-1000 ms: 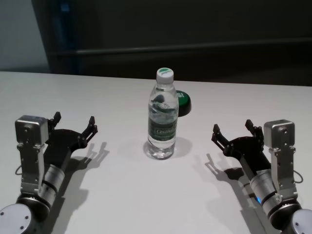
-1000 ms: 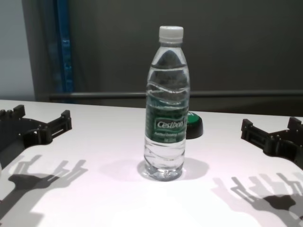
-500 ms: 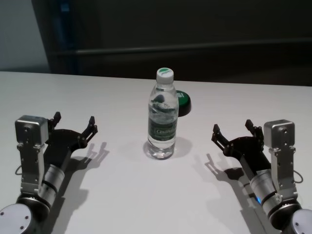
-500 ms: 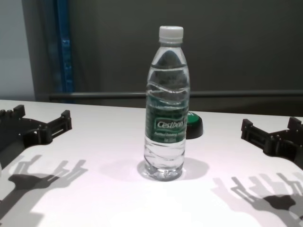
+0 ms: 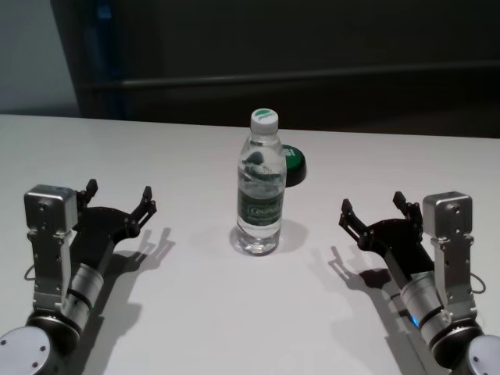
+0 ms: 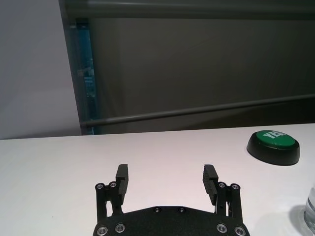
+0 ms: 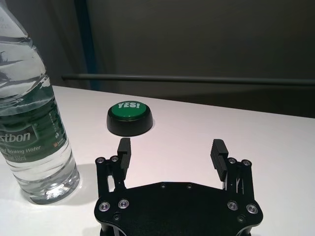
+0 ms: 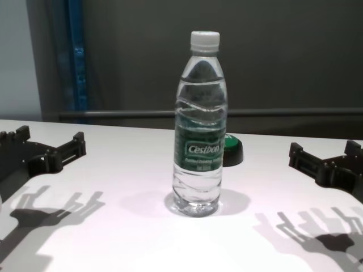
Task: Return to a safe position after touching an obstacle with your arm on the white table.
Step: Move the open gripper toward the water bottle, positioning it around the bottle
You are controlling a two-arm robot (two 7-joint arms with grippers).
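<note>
The obstacle, a clear water bottle [image 5: 259,187] [image 8: 198,124] [image 7: 29,123] with a white cap and dark green label, stands upright at the middle of the white table [image 5: 234,312] [image 8: 113,170]. My left gripper [image 5: 119,195] [image 8: 50,140] [image 6: 167,177] hovers low over the table well to the bottle's left, open and empty. On the bottle's right, about the same distance off, my right gripper [image 5: 373,205] [image 8: 322,154] [image 7: 172,150] is open and empty too. Neither arm touches the bottle.
A low black puck with a green "YES!" top [image 5: 294,166] [image 7: 130,118] [image 6: 273,146] [image 8: 232,150] sits just behind the bottle, toward the right. A dark wall and a horizontal rail [image 5: 312,76] run beyond the table's far edge.
</note>
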